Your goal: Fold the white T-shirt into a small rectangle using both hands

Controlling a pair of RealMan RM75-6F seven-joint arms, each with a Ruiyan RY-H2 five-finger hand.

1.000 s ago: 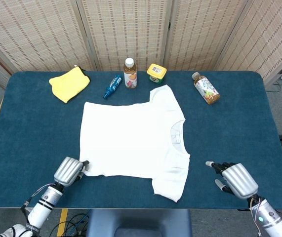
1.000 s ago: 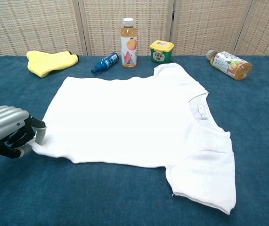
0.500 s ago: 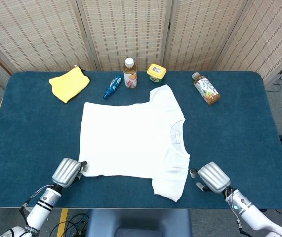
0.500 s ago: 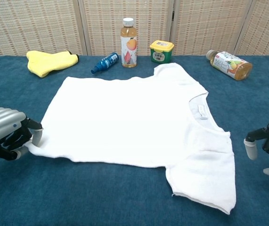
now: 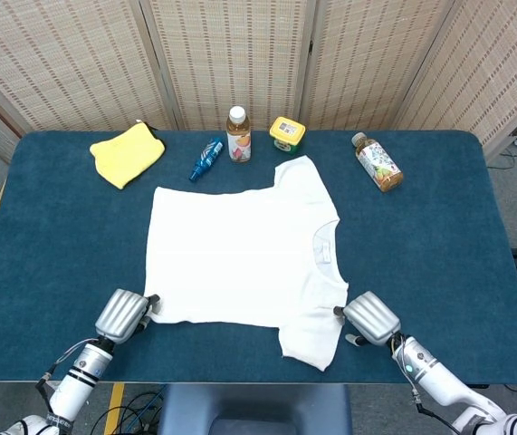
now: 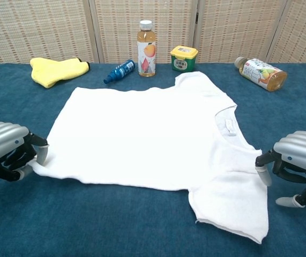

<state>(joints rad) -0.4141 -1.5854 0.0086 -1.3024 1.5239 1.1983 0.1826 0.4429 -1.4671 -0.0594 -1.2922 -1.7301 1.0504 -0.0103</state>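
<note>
The white T-shirt (image 5: 240, 254) lies flat on the blue table (image 5: 439, 227), neck towards the right, and shows in the chest view as the T-shirt (image 6: 147, 134). My left hand (image 5: 124, 314) sits at the shirt's near left hem corner. In the chest view my left hand (image 6: 5, 151) pinches that corner between thumb and fingers. My right hand (image 5: 369, 317) is at the outer edge of the near sleeve (image 5: 317, 331). In the chest view my right hand (image 6: 297, 160) touches the sleeve edge with a fingertip (image 6: 263, 174). Its thumb stands apart on the table, holding nothing.
Along the far edge stand a yellow cloth (image 5: 127, 152), a blue tube (image 5: 207, 159), an upright juice bottle (image 5: 238, 134) and a yellow-lidded jar (image 5: 287, 133). A tea bottle (image 5: 378, 163) lies on its side at the far right.
My right hand has moved left across the table from the near right corner to the sleeve edge. My left hand has stayed at the hem corner, drawing it slightly left.
</note>
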